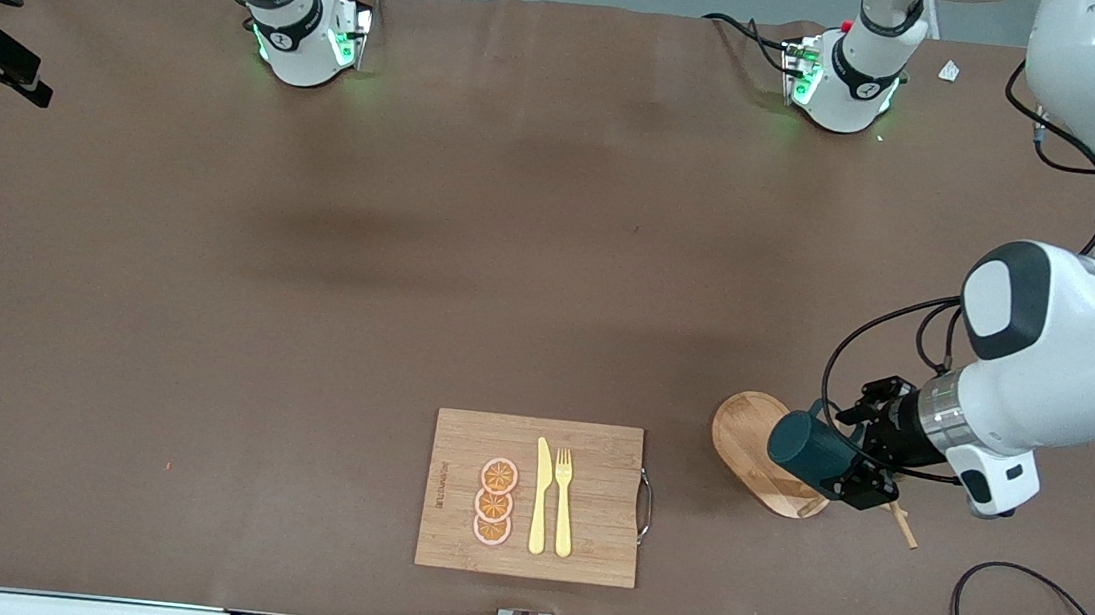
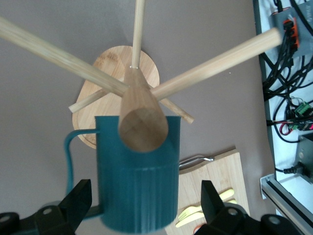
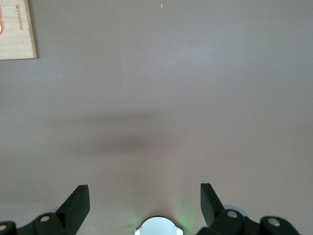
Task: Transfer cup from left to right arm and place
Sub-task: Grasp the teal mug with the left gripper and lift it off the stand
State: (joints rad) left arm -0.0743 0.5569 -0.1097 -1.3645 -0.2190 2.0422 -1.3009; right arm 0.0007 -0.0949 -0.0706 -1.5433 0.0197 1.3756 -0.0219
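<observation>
Your left gripper [image 2: 142, 205] straddles the cup [image 1: 810, 453], jaws wide on either side of its ribbed body; contact looks likely but isn't certain. The cup hangs on the wooden peg stand [image 1: 760, 449], over its base. Your right gripper [image 3: 144, 200] waits released, high above bare table. Lifting off, handover and placing all remain.

left gripper [image 1: 845, 469] at the teal cup [image 1: 807, 453] over the peg stand [image 1: 759, 466]; cutting board [image 1: 455, 540] with knife [image 1: 539, 496], fork [image 1: 564, 500].
</observation>
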